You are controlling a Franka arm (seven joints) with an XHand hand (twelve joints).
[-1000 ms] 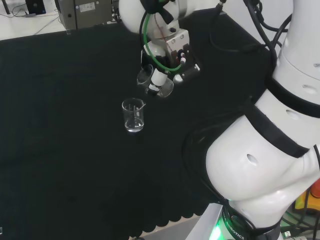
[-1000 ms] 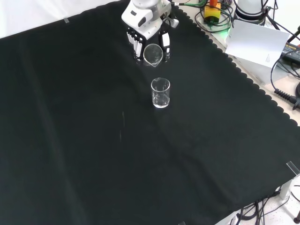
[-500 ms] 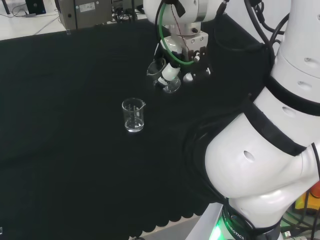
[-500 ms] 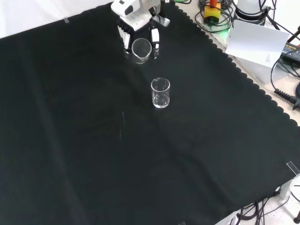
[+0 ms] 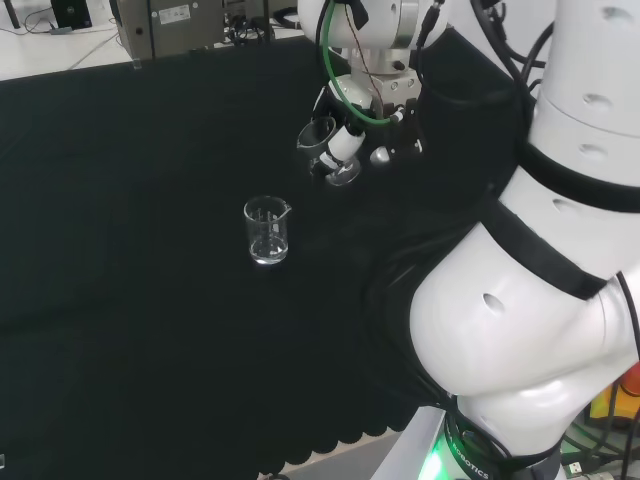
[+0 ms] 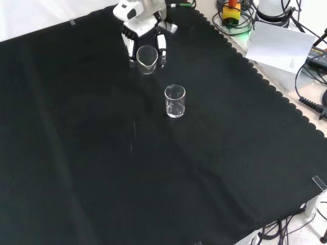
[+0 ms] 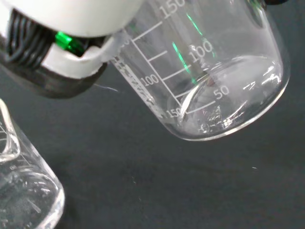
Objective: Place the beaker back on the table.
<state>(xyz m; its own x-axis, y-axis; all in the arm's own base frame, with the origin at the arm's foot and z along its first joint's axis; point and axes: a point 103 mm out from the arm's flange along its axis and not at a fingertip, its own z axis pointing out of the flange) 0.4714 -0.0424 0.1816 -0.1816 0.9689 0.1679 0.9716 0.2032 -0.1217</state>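
Tabletop (image 6: 76, 168), black cloth, bare across its near stretch in the front view. Item one: standing beaker (image 6: 174, 101), clear glass, upright on the cloth near mid-bench, apart from the hand; it looks empty, though that is hard to confirm. Item two, farther off and just left of the first in the front view: held beaker (image 6: 146, 59), clear glass with printed graduations, carried above the cloth and tilted, its mouth leaning toward the front camera and its base raised, long axis well off vertical. Hand (image 6: 139, 31): fingers curled round the held beaker from above and behind. Judgement: setting it down calls for righting the long axis, then lowering onto bare cloth clear of the standing beaker.
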